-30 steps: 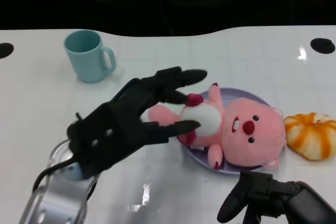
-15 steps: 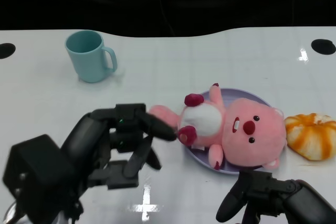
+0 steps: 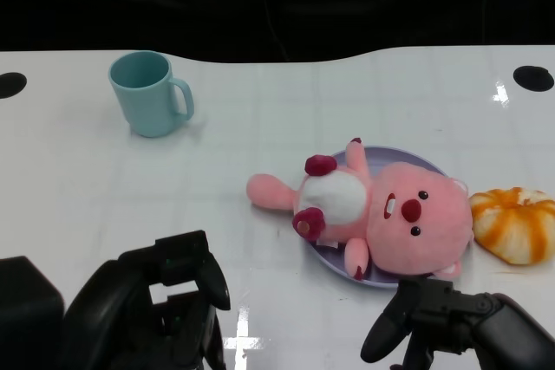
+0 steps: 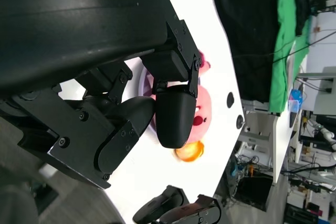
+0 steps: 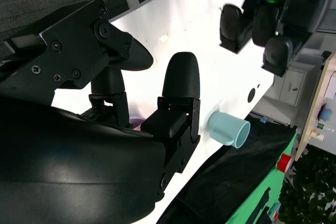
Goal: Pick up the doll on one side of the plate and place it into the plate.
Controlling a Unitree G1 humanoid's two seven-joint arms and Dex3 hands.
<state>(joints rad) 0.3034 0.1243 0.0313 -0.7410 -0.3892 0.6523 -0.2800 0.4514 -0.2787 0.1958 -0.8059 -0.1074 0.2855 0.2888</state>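
Left hand: the left hand [image 3: 152, 314] is low at the near left edge of the table, empty, with its fingers closed and holding nothing.
Right hand: the right hand [image 3: 460, 327] sits at the near right edge, just near of the plate; it holds nothing, and its fingers look half curled, so I cannot tell if it is spread or closed.
Doll: the pink doll [image 3: 373, 210] lies on its back, head and body on the lavender plate [image 3: 425, 165], but one leg and the tail end reach out past the plate's left rim onto the white table [image 3: 260, 119].
Doll to hands: it is far and to the right of the left hand, well apart from it — and just far of the right hand, not touching.
Task state: I judge the placing is mostly done, only the overhang is left.
Risk: if a hand returns to push the legs in, the soft doll may roll off the shallow rim, or the plate may slide toward the orange pumpkin toy [image 3: 516, 223] beside it.
Other things: a teal mug [image 3: 149, 93] stands at the far left, well apart.
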